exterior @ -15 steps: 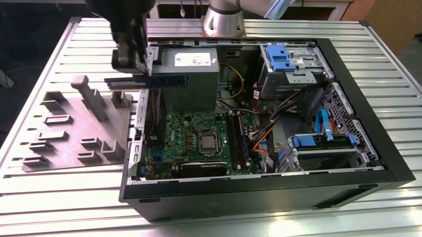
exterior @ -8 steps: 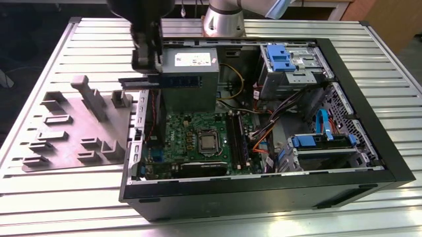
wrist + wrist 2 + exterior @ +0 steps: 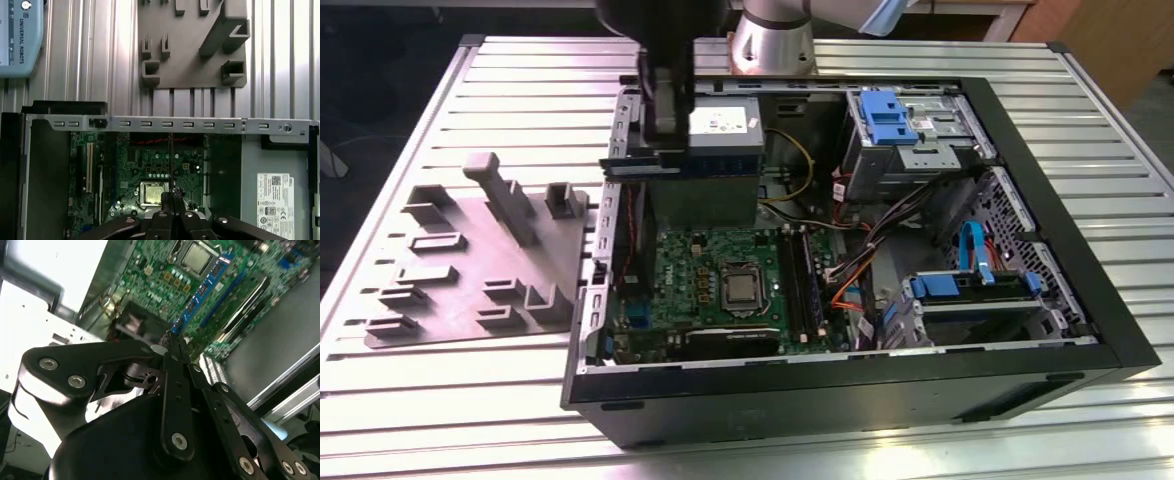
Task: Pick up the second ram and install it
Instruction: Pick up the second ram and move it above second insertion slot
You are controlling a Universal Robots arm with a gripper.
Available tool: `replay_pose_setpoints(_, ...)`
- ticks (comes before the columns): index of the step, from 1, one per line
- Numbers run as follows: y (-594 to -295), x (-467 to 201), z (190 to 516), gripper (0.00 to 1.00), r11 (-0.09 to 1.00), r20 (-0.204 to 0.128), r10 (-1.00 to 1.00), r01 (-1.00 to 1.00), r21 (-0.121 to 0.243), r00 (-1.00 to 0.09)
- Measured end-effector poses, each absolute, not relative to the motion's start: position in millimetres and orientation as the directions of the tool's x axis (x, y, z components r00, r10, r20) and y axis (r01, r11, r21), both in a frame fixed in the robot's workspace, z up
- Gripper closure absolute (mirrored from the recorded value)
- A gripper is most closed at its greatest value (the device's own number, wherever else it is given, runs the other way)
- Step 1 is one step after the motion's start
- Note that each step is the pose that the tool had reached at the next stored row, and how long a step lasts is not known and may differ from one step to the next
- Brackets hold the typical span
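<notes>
One gripper (image 3: 660, 150), with its fingers clamped on the second ram (image 3: 630, 165). We see the stick held level in the air above the motherboard (image 3: 707, 265), over the edge that meets the power supply (image 3: 720, 125), and clear of the board.

The motherboard lies flat inside the open computer case (image 3: 854, 400). The CPU (image 3: 742, 290) sits near the motherboard's middle. The long black slots (image 3: 803, 285) run along the motherboard's side toward the exterior view's right, and loose cables (image 3: 847, 275) lie just beyond them. A grey fixture tray (image 3: 467, 270) rests outside the case, off the motherboard's other side, on the slatted metal table (image 3: 480, 400).

In the first wrist view we look down past the gripper (image 3: 172, 200). The second ram (image 3: 171, 165) shows edge-on as a thin dark line over the motherboard (image 3: 125, 165), lined up with the CPU (image 3: 152, 194). The grey fixture tray (image 3: 195, 45) lies beyond the case wall (image 3: 165, 123).

In the second wrist view the gripper (image 3: 167, 347) has its fingers (image 3: 175, 390) pressed together on the thin board. The motherboard (image 3: 155, 275) is below, apart from the stick. On it we note the CPU (image 3: 197, 255) and a blue slot (image 3: 205, 287) beside it. We cannot tell from here whether any slot already carries a stick.
</notes>
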State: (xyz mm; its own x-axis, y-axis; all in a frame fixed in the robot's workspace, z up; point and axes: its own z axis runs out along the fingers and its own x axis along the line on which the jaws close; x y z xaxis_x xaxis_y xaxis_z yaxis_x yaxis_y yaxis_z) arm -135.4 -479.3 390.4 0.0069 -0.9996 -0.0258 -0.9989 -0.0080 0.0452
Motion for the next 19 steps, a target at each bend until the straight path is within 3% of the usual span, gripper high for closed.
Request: replay_pose_setpoints(19,-479,-75,386,0.89,-0.006,-0.026,-1.000,-0.999,0.045,0.005)
